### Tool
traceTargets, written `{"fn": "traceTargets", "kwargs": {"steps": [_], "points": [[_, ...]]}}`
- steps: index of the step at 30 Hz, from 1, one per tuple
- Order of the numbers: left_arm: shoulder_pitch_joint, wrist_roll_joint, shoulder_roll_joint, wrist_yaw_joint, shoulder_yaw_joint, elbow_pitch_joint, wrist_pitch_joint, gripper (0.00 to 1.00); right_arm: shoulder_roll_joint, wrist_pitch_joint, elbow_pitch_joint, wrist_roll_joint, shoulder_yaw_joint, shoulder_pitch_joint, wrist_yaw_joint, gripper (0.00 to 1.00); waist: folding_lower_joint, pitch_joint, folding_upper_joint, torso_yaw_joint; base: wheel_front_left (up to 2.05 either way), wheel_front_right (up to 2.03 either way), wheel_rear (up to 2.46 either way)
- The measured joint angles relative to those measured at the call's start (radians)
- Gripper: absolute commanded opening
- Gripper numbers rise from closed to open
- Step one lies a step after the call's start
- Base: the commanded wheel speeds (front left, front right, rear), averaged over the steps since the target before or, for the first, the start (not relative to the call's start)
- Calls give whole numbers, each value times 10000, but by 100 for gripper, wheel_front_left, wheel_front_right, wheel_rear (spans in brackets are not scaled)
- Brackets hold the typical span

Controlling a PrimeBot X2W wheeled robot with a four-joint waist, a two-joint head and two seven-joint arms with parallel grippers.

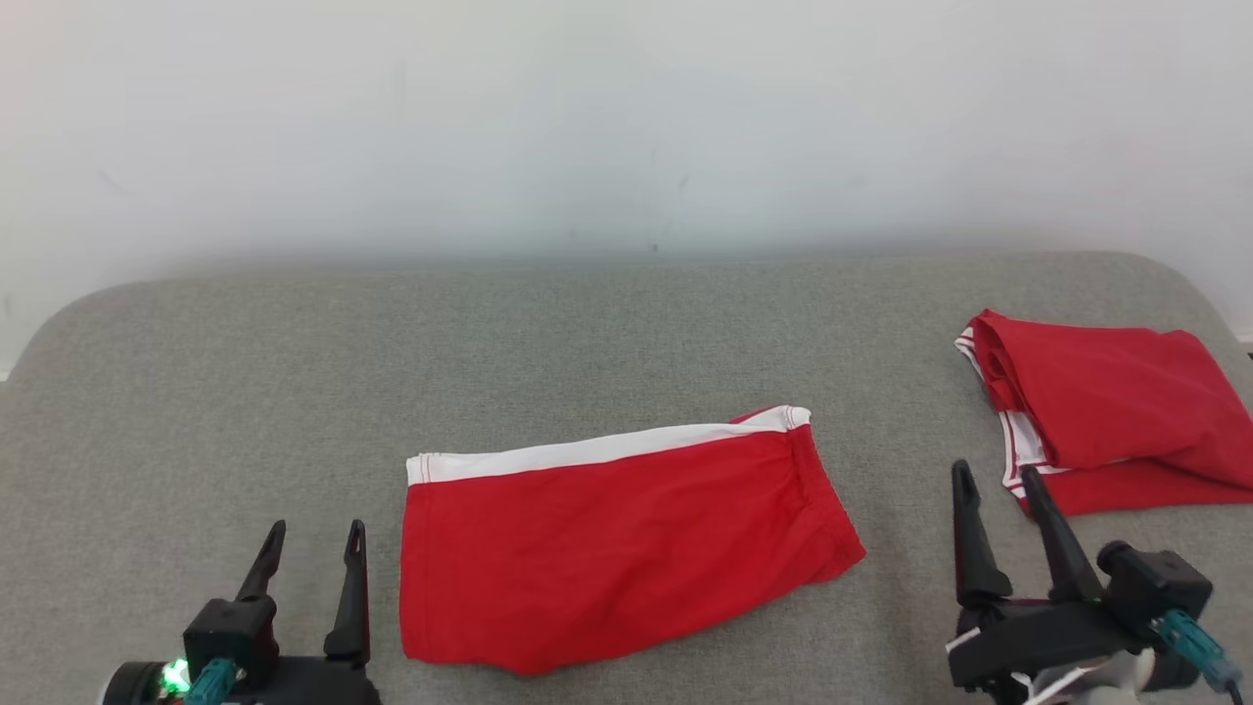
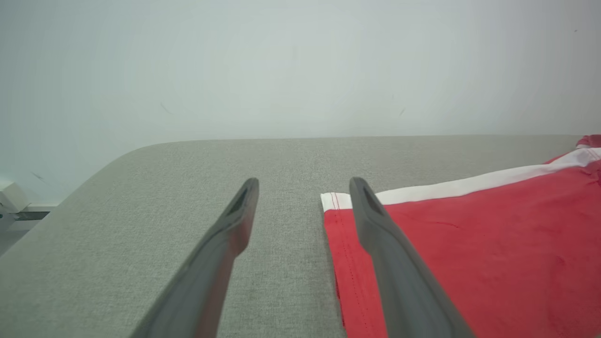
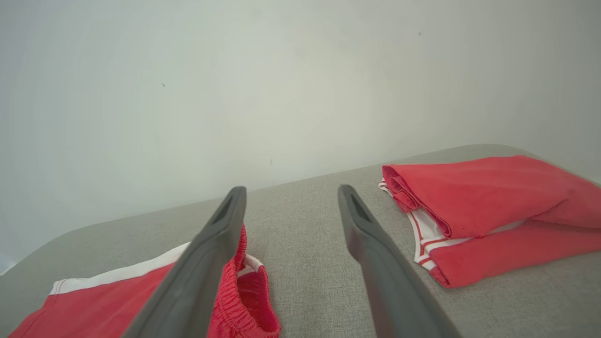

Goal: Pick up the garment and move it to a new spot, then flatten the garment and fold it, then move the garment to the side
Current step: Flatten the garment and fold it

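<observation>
**Shorts lie crosswise between two open grippers**

The left gripper is well above the grey woven-fabric surface, its two dark fingers spread apart and holding nothing. Just to its right is the stitched short edge of the red fabric shorts with a white band. A narrow strip of bare surface separates the finger from the cloth in the head view.

The shorts lie flat and look folded once. Their long axis runs sideways from one gripper toward the other, with the white band along the far edge.

The right gripper is also parted and empty. It sits off the gathered waistband end, which lies to its left across a wider stretch of bare surface. Beyond this gripper and to its right, a folded red garment with white trim rests near the surface's rounded corner, well apart from the shorts.

The left arm appears to be the nearer of the two. With the fold seemingly made, the move to the side probably depends on gripping the two short ends. The cloth could then travel along its length without the fold opening.
</observation>
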Motion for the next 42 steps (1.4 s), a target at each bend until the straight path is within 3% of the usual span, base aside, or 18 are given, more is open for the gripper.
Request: {"fn": "traceTargets", "kwargs": {"steps": [7,14,20,26,35,42], "points": [[1269,955,491,86,454,-1647,0,100,10,2,-1127,-359,-650,995,0,100,0,-141,-1,228,0,0,0],[1925,943,255,274,750,-2272,0,100,146,2,-1170,-527,-420,1440,0,100,0,-154,0,471,0,0,0],[2010,1005,13,224,633,-2337,0,100,56,322,69,-704,192,399,0,100,1,-119,0,917,0,0,0],[1979,1018,-105,58,640,-2146,0,100,-15,953,2113,-872,558,-1209,0,100,1,-17,0,1407,0,0,0],[1568,1120,-456,-146,602,-1898,0,100,-334,1001,5779,-1164,368,-3126,0,100,1,432,1,2066,0,0,0],[1414,1216,-570,-316,761,-1678,0,100,-284,1062,7783,-1133,226,-3899,0,100,1,760,1,2369,0,0,0]]}}
